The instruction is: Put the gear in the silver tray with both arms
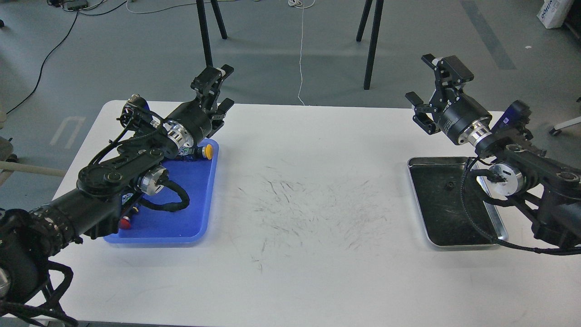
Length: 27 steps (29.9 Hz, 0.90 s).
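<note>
The silver tray [438, 218] lies on the right side of the white table, and my right arm covers its right rim. A small dark speck [449, 185] sits on its bottom; I cannot tell what it is. No gear can be made out for certain. My right gripper [431, 86] is raised above the table's far edge behind the silver tray, open and holding nothing. My left gripper [217, 93] is held up past the far end of the blue tray [190, 218], also open and holding nothing. My left arm hides much of the blue tray.
In the blue tray a yellow-capped part [208, 152] lies at the far end and a red-capped part [125, 222] shows near the front left. The white table [308, 254] is scuffed in the middle. Black stand legs [371, 45] stand on the floor behind.
</note>
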### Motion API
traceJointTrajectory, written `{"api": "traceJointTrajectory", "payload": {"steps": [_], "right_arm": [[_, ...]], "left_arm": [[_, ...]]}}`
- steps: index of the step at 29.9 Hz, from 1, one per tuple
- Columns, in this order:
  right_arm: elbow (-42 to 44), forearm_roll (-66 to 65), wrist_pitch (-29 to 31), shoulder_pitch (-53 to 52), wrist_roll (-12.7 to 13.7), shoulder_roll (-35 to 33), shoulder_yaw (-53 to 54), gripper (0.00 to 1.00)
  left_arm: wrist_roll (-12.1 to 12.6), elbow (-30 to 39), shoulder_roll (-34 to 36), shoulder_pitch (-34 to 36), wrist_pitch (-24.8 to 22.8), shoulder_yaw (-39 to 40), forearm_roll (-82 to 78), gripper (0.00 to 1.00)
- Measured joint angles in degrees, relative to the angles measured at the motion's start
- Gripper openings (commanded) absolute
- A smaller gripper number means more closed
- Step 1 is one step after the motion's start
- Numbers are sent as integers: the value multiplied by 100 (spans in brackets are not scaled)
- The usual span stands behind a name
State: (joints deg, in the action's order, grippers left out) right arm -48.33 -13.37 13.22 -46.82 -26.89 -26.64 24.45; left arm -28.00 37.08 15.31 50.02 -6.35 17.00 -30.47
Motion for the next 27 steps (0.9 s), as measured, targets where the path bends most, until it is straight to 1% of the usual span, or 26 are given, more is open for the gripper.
{"api": "traceJointTrajectory", "payload": {"steps": [4, 7, 12, 14, 17, 22, 27], "right_arm": [[-28, -6, 0, 21, -1, 174, 91, 98], [-28, -8, -2, 31, -9, 186, 103, 98], [-28, -8, 0, 106, -21, 114, 111, 98], [-31, -8, 2, 122, -25, 71, 119, 98], [-36, -8, 4, 145, -26, -2, 122, 98], [-37, -8, 18, 150, -27, -113, 118, 98], [-39, -8, 23, 149, -28, -213, 113, 98]], "left_arm": [[0, 9, 31, -106, 35, -456, -756, 100], [0, 11, 164, -144, 53, -766, -1672, 100], [0, 83, 463, -163, 277, -1060, -3227, 100], [0, 103, 611, -152, 336, -1097, -3610, 100], [0, 324, 917, -86, 360, -1112, -4010, 100], [0, 981, 1529, 62, 393, -1117, -4709, 100], [0, 1328, 1966, 77, 430, -1141, -5817, 100]]}}
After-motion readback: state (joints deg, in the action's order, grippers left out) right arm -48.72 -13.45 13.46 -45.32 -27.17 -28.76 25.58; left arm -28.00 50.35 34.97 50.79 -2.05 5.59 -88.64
